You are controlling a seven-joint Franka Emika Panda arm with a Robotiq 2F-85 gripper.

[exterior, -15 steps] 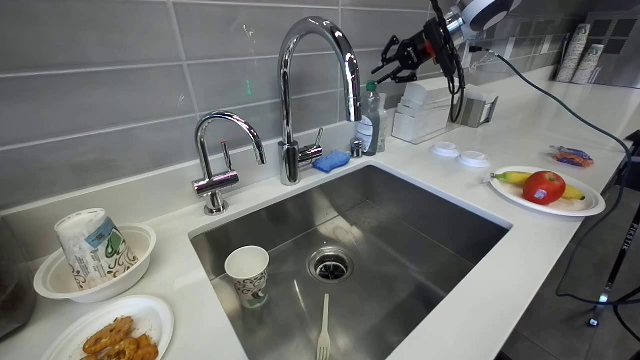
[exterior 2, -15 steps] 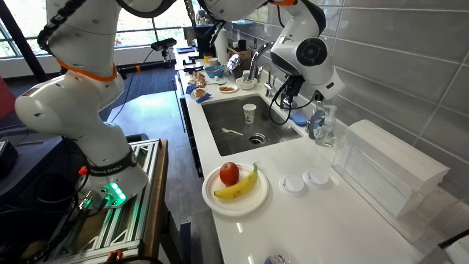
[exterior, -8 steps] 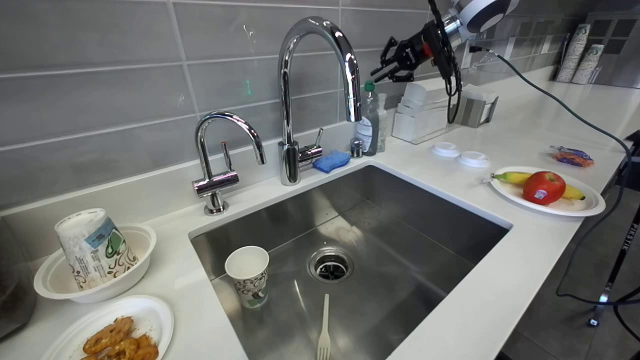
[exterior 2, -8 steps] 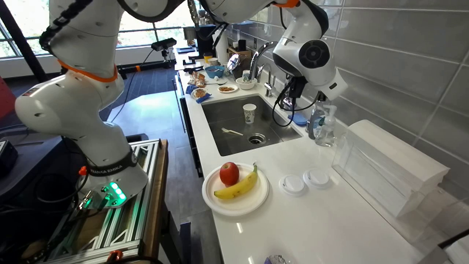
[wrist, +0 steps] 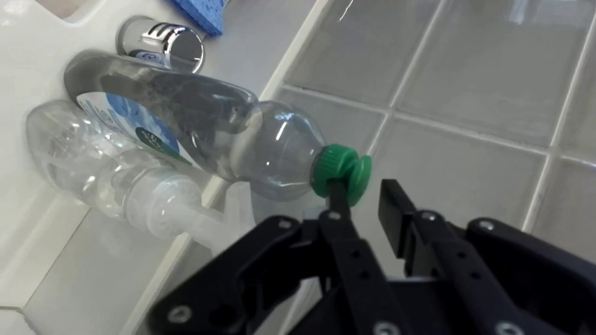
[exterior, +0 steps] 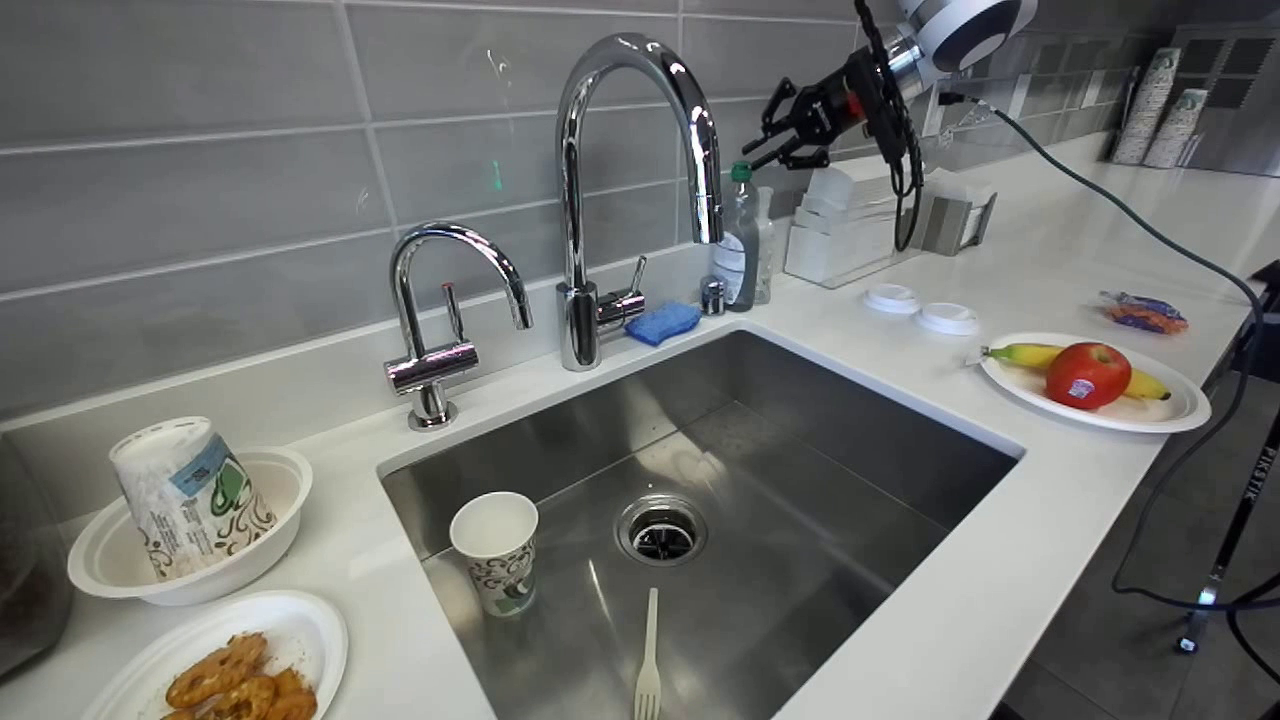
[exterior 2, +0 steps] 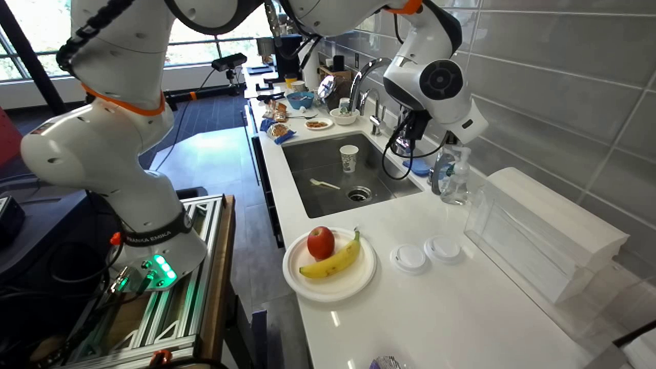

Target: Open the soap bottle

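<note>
The dish-soap bottle (wrist: 200, 118) stands near the sink (exterior: 850, 430), looking squeezy and easily tipped. I'd take the green cap (wrist: 331, 164), probably stiffer, under its lip (wrist: 363, 173); the claw (wrist: 364, 194) hangs close by, half spread.

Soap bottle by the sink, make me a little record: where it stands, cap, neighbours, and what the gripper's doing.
Object: see-through soap bottle, pale and blue label
Place: upright on the counter, by a corner of the sink
Cap: green cap on the bottle; whether opened, cannot tell
Beside it: clear pump bottle and chrome cylinder; blue sponge farther along
Action: gripper at the cap, jaws partly open, one finger overlapping the cap in the wrist view; contact cannot be told
Grip: cap not clamped
</note>
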